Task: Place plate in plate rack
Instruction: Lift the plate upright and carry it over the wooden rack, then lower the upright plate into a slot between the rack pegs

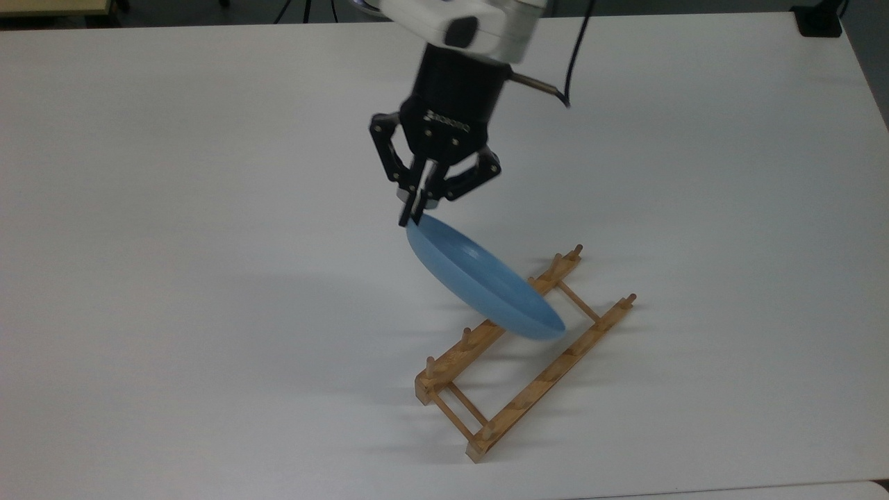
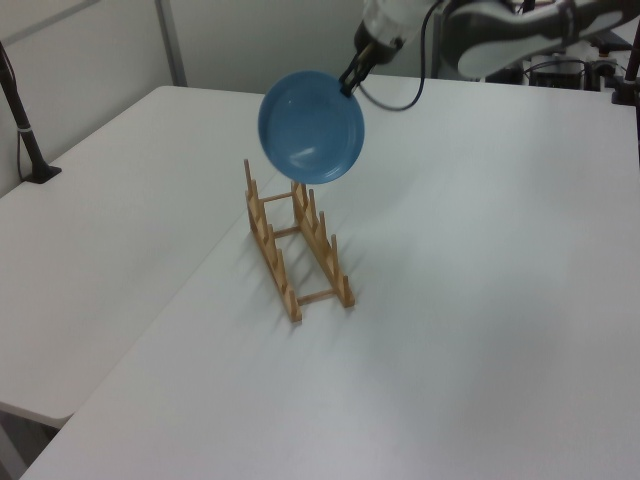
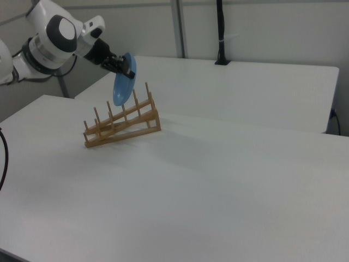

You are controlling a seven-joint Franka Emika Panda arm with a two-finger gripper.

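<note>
Light-blue and glossy, the plate (image 1: 479, 281) hangs in the air, pinched at its rim by our gripper (image 1: 411, 217), whose two fingers are closed narrowly on that edge. We see the plate tilted steeply, nearly on edge, above the far half of the light-wood plate rack (image 1: 517, 354), not touching its pegs in the left view. The rack stands on the white table (image 1: 173, 278). In the left view the plate (image 2: 311, 126) faces the camera, with the rack (image 2: 295, 240) just below it.
</note>
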